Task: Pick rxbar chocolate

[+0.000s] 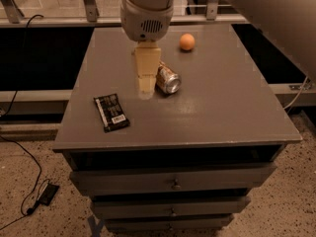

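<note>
**While the gripper hangs over the table, the bar lies apart from it**

As the arm reaches in from the right, the gripper points down above the middle-left part of the grey table. I cannot tell whether it is released or clenched, and nothing is seen in its grasp. Just to its right lies a shiny metal can on its side, partly hidden behind the gripper. Farther back and to the right sits a small orange ball. The rxbar chocolate lies flat near the left front corner of the table, nearer and to the left of the gripper, apart from it and from the can. Below the top are drawers. A black cable runs over the floor on the left.
</note>
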### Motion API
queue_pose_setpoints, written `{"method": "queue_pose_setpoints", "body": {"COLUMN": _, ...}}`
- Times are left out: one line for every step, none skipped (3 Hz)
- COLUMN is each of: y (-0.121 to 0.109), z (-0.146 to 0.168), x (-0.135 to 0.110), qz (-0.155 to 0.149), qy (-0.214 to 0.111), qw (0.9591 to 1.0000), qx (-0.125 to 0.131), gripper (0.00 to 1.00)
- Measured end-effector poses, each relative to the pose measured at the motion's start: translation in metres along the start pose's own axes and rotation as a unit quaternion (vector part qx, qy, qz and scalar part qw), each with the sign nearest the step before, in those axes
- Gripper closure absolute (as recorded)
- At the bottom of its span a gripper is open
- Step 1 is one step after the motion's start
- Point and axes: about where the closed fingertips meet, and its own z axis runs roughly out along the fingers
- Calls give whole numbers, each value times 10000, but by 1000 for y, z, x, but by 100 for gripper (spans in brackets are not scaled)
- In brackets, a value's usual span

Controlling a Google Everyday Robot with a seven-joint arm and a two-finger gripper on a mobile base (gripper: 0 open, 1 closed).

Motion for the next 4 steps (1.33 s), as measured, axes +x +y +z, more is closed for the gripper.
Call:
{"method": "queue_pose_setpoints", "body": {"y": 7, "z": 45, "x": -14, "qz": -181, "qy": -366, "qw": 9977, "qx": -539, "gripper": 0}}
{"method": "queue_pose_setpoints", "body": {"y": 18, "z": 103, "x": -31, "qz": -398, "qy": -380, "qw": 9925, "qx": -1095, "gripper": 0}}
{"method": "queue_pose_setpoints", "body": {"y": 23, "z": 143, "x": -42, "qz": -597, "qy": -232, "qw": 9888, "qx": -1351, "gripper": 0}}
{"method": "queue_pose_setpoints", "body": {"y": 22, "z": 144, "x": -43, "qz": -605, "qy": -230, "qw": 9886, "qx": -1358, "gripper": 0}}
